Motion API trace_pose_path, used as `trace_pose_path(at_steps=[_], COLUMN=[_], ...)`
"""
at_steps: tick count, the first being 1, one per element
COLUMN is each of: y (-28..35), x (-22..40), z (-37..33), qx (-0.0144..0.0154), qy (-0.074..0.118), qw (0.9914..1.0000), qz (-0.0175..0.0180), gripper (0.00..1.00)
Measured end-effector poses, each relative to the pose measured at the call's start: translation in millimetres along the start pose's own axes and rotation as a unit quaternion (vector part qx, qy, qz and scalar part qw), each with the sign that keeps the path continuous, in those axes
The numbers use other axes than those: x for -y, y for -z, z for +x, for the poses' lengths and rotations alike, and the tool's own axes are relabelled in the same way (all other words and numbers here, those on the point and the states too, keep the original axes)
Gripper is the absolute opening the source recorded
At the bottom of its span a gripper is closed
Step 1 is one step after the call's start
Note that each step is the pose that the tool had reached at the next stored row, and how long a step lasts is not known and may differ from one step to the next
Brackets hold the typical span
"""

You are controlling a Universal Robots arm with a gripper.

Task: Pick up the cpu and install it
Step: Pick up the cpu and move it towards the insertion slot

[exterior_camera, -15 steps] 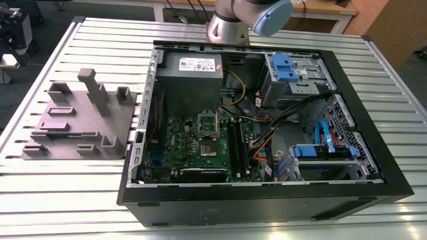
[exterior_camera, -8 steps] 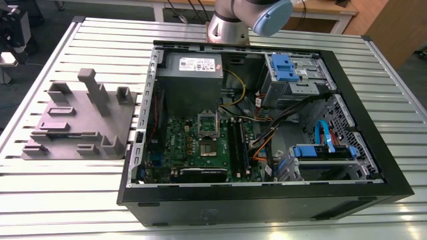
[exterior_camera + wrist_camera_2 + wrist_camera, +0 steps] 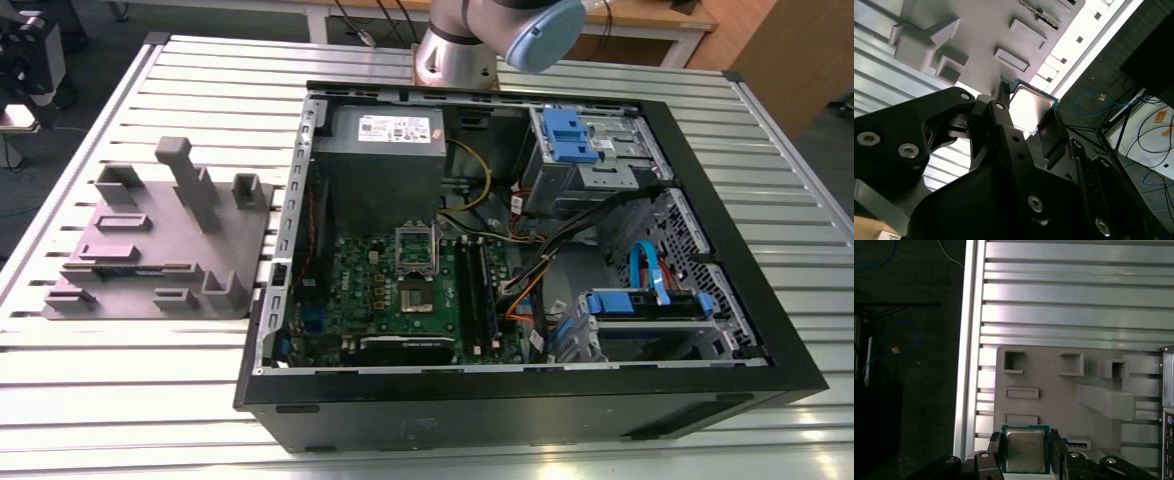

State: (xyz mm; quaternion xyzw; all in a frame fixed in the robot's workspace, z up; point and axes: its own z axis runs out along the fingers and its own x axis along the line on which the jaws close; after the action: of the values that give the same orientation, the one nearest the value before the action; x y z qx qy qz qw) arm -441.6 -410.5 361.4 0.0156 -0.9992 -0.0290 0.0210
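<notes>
Pincer (image 3: 1026, 456) gripped cpu (image 3: 1025, 447) by opposite edges | over grey fixture (image 3: 1054, 405) near surface (image 3: 1069, 305) edge | pickup judged to need a level chip and a gentle squeeze.

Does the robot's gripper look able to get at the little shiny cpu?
Yes, it seems so: in both wrist views the cpu sits between the fingers of the gripper, which look closed on its edges, with nothing in the way.
</notes>
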Motion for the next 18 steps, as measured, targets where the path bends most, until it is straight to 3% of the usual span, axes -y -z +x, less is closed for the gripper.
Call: trace_pose_path(at_steps=[18], y=[0.1], x=[0.1], z=[-2.9], qx=[0.0000], qy=[0.000], qw=[1.00000], qz=[0.0000], gripper=[0.47])
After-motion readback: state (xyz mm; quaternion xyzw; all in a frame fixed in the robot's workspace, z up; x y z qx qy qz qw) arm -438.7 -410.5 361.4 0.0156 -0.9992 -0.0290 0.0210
